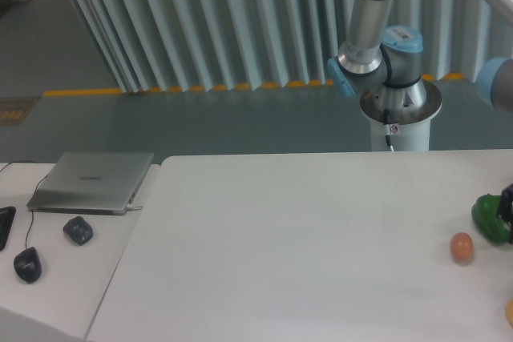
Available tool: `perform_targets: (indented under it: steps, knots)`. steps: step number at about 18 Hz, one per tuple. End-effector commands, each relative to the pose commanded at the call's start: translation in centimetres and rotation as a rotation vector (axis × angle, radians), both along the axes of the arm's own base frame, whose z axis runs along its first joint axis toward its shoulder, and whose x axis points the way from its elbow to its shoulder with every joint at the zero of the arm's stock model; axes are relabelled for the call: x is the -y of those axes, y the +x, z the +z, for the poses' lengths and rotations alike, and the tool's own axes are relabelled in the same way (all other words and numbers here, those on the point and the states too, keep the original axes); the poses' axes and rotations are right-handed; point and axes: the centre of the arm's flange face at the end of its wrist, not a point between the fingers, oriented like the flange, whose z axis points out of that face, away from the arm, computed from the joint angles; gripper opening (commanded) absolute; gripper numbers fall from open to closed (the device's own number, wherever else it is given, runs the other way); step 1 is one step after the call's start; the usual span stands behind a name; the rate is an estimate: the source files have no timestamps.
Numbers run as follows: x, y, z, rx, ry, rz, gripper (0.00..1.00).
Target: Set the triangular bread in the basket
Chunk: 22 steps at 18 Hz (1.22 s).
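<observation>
While the arm (377, 34) rises from its pedestal (398, 122) behind the white table (304, 246), the action sits right at the far right edge of the view. Only a dark sliver of the gripper (507, 204) pokes into view there, just against the green pepper (490, 217), overlapping its right side. How the jaws stand I cannot tell; the fingers are cut off by the edge, and whether they have hold of anything is hidden too.

A brown egg (461, 247) lies on the table just beside the pepper, lower and to its left, not touching it. At the bottom right corner a small orange-yellow scrap (510, 310) shows, too little of it to name. The triangular bread and the basket are both out of sight in this view, so where they lie cannot be said.

Over on the left, on a separate lower surface, a closed grey laptop (92, 182) lies flat. Near it sit two dark rounded objects, one (78, 231) just below the laptop, the other (26, 265) lower left with a thin cable running up from it.
</observation>
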Motion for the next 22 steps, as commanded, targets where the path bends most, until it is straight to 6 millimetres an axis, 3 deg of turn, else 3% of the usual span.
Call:
perform_targets:
  steps: [2, 7, 18, 20, 22]
  knots:
    - [-0.1, -0.5, -2.4, 0.013, -0.021, 0.003, 1.0]
    - [-0.8, -0.7, -4.8, 0.0, -0.065, 0.002, 1.0]
    - [-1.6, -1.7, -7.5, -0.014, -0.062, -0.003, 0.96]
    - [-1.8, -1.5, -7.5, -0.015, -0.063, -0.007, 0.89]
    - [-1.8, -1.6, -7.6, -0.018, -0.061, -0.007, 0.89]
